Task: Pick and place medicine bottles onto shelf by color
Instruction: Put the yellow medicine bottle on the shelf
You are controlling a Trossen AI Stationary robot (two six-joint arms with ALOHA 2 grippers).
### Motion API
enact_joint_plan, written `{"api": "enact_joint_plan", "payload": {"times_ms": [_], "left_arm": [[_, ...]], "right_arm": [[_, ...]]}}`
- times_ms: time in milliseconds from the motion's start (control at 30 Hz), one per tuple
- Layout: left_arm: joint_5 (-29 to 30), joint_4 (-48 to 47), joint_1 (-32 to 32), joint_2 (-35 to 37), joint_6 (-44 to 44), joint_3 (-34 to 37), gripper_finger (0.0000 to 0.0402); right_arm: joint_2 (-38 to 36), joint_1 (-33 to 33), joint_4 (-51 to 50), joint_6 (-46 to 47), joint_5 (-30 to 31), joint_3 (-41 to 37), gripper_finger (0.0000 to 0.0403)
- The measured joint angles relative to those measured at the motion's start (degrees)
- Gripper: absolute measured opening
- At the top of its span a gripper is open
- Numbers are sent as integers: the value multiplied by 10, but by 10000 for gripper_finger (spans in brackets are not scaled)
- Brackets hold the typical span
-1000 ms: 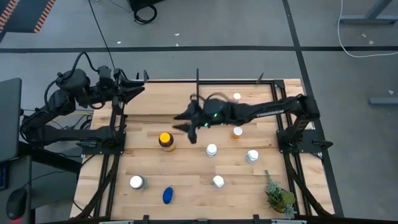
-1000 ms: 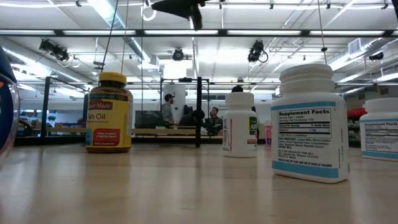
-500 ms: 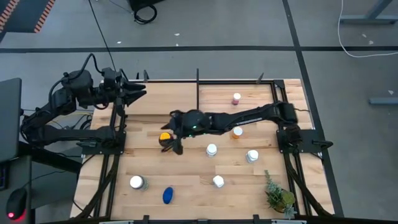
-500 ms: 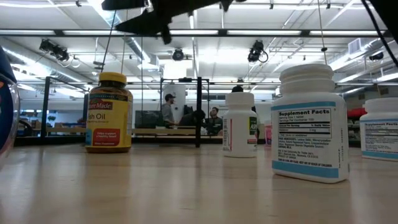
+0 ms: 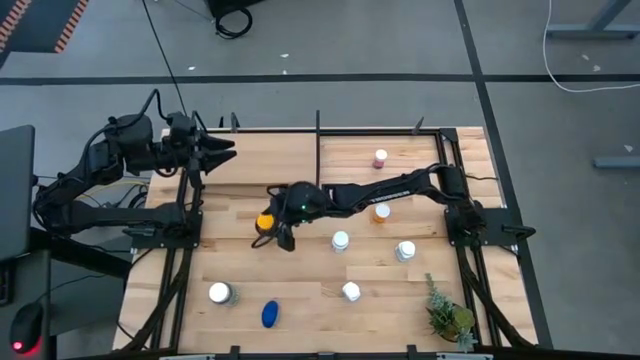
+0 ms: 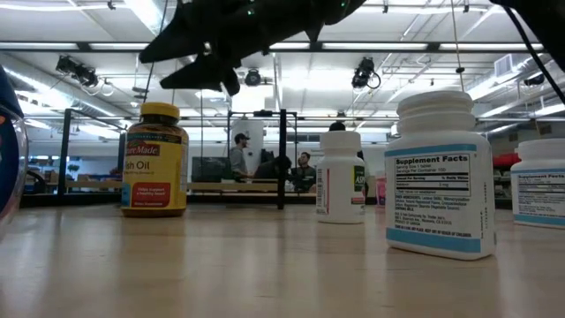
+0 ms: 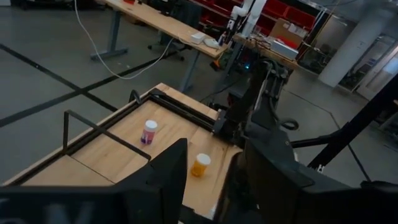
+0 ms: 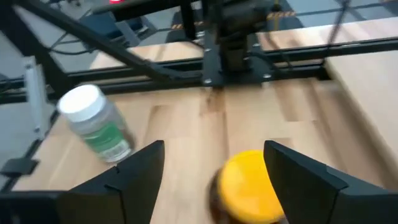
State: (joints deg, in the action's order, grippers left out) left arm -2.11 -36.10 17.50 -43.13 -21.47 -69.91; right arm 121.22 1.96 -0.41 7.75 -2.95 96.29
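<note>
The amber yellow-capped bottle (image 5: 265, 222) stands upright on the tabletop left of centre, also showing in the low view (image 6: 155, 159). My right gripper (image 5: 276, 233) is open and hovers just above it. In the right wrist view (image 8: 214, 152) the yellow cap (image 8: 249, 186) lies between the two fingers, apart from both. My left gripper (image 5: 215, 150) is open and empty at the table's far left corner. A white-capped pink bottle (image 5: 380, 158) stands on the shelf (image 5: 350, 150) at the far edge.
A white-capped orange bottle (image 5: 381, 212), white bottles (image 5: 341, 240) (image 5: 405, 250) (image 5: 351, 291) (image 5: 220, 293) and a blue bottle (image 5: 270, 313) are spread over the planks. A green plant (image 5: 450, 318) stands at the near right corner. A black upright divider (image 5: 318, 135) splits the shelf.
My right gripper has gone from the table's middle toward its left and near edges and come down, ending just above the amber bottle with its fingers still open. The bottles have not moved.
</note>
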Motion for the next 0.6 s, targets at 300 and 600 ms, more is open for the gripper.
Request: {"api": "enact_joint_plan", "payload": {"times_ms": [300, 600], "left_arm": [[0, -27, 0, -3, 2, 0, 214], [0, -33, 0, -3, 0, 0, 239]], "right_arm": [[3, -8, -9, -11, 11, 0, 333], [3, 6, -3, 4, 17, 3, 333]]}}
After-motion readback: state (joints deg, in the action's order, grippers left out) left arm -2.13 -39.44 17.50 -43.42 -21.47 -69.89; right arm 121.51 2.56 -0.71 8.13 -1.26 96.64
